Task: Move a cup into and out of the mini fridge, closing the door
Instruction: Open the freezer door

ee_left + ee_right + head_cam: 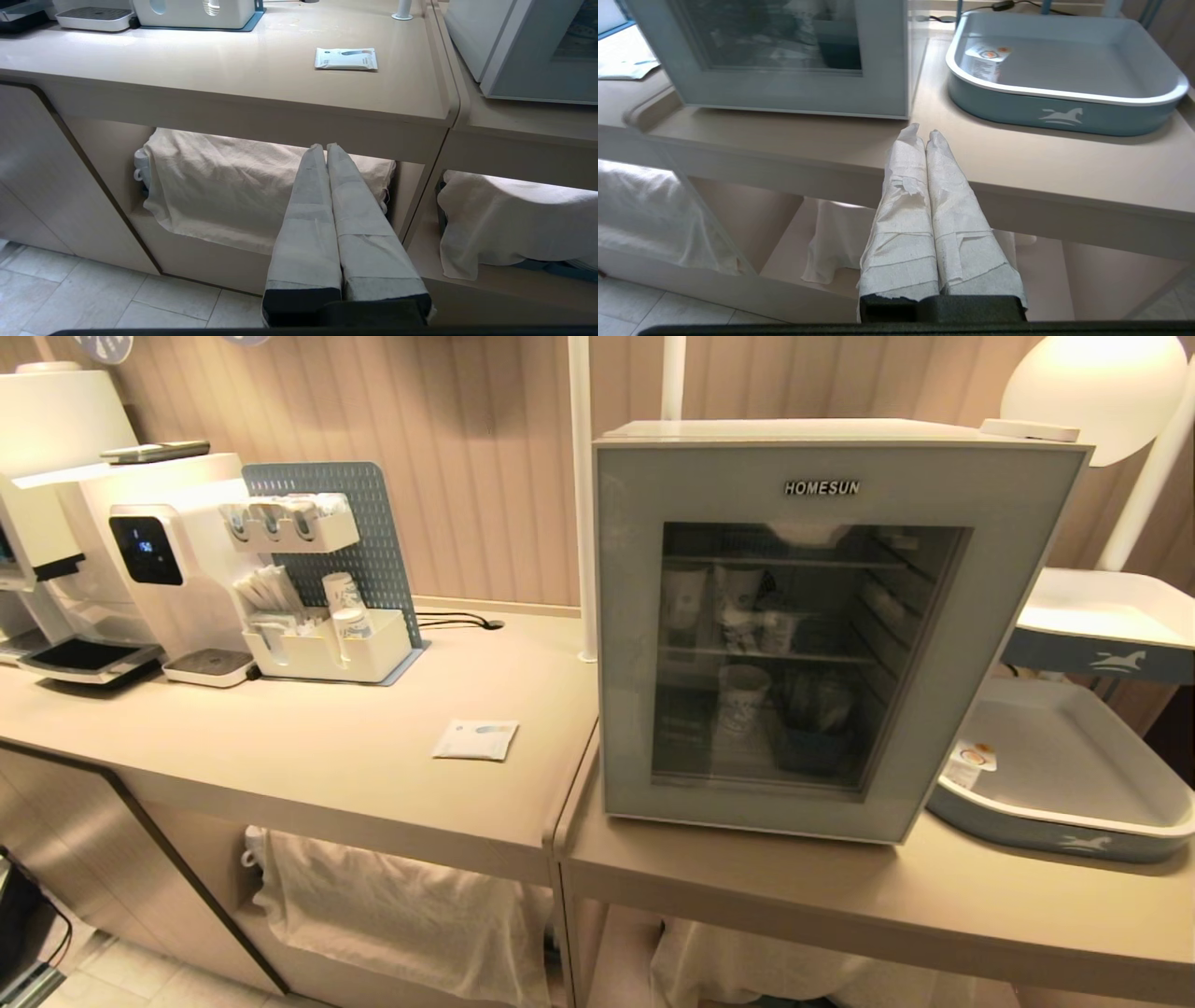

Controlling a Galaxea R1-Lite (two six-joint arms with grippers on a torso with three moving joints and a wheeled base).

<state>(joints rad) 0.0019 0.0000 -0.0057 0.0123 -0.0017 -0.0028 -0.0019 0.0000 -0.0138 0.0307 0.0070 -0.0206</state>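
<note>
The white mini fridge (794, 431) stands on the right counter with its grey-blue glass door (822, 485) closed; paper cups show dimly on the shelves behind the glass. The cup (969, 767), white with orange marks on its lid, sits in the near left corner of a blue-grey tray (1055, 831) right of the fridge, and shows as the cup (984, 59) in the right wrist view. My left gripper (325, 146) is shut and empty, low in front of the left counter's edge. My right gripper (923, 132) is shut and empty, low before the right counter, between the door (784, 93) and the tray (1059, 112). Neither arm appears in the head view.
A white sachet (476, 739) lies on the left counter. A water dispenser (159, 560) and a pegboard organiser (327, 644) with cups stand at the back left. A second tray (1102, 635) sits higher at the right. Cloth-covered items (224, 182) fill the open shelves under the counters.
</note>
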